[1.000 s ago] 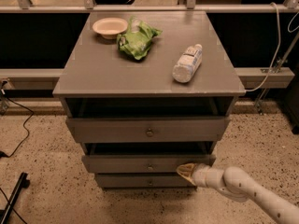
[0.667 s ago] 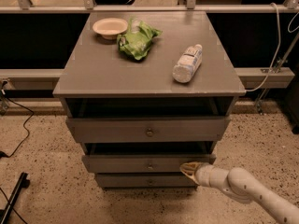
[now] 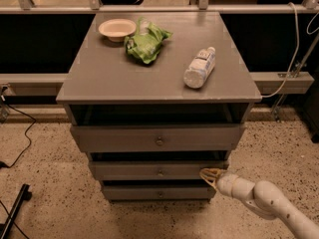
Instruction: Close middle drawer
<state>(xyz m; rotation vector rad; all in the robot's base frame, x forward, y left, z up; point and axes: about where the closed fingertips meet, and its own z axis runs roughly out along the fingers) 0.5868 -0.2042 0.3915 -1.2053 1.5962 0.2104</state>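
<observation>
**Gripper at the right end of the middle drawer's front**

We see the grey table (image 3: 99, 78) with its three drawers, all standing out from the frame to some degree. The middle drawer (image 3: 129, 170) is partly open: a dark gap shows above its low front, and its small dark knob (image 3: 160, 172) sits at the centre. The top drawer (image 3: 119, 138) above it juts out further, and the lowest drawer (image 3: 129, 192) sits just below.

The gripper (image 3: 206, 175) comes in from the lower right on a pale arm (image 3: 271, 208). Its yellowish tip is against the right end of the middle drawer's front, well to the right of the knob. Its jaws are shut.

On the table top we find a pale bowl (image 3: 117, 29) at the back left, a crumpled green bag (image 3: 146, 43) just beside it, and a plastic bottle (image 3: 199, 67) lying on its side towards the right.
</observation>
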